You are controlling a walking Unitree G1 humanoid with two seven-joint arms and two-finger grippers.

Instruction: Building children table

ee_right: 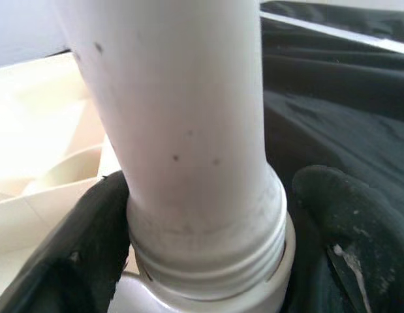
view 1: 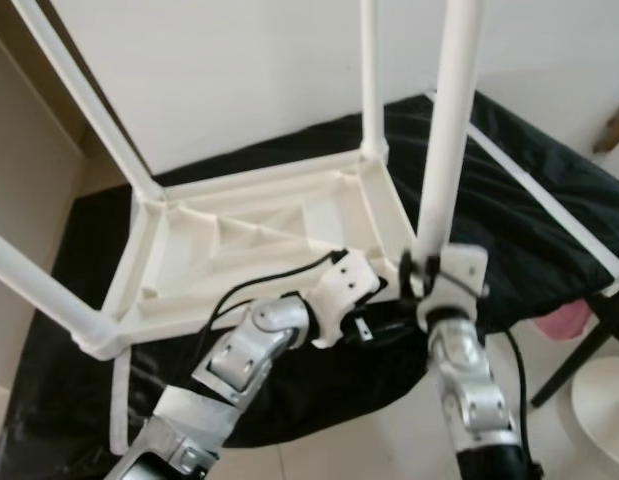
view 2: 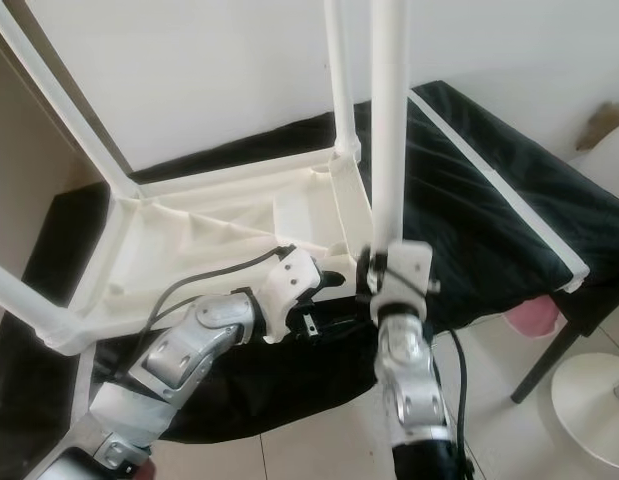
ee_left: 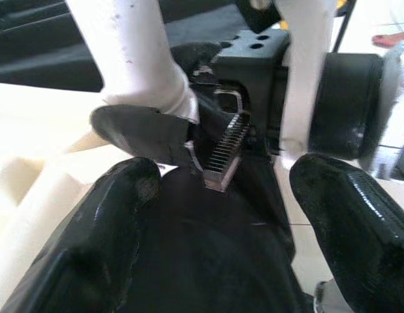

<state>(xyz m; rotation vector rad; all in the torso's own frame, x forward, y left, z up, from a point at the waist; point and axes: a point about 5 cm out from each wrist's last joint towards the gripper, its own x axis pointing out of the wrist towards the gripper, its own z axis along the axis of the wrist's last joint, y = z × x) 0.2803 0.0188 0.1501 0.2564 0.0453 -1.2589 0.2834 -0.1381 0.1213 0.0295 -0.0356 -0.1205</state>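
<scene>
So we've got the white plastic children's table top (view 1: 259, 235) lying upside down on a black cloth-covered surface (view 1: 529, 200), legs up; our right gripper (ee_right: 208, 215) is open around the base of the round white plastic leg (view 1: 447, 130) at the near corner; our left gripper (ee_left: 215, 195) hangs just beside that corner, fingers spread.

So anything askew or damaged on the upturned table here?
No damage shows. One oddity: the leg at the right hand is not seated, its thread still exposed at the table corner. The other three legs stand in place.
</scene>
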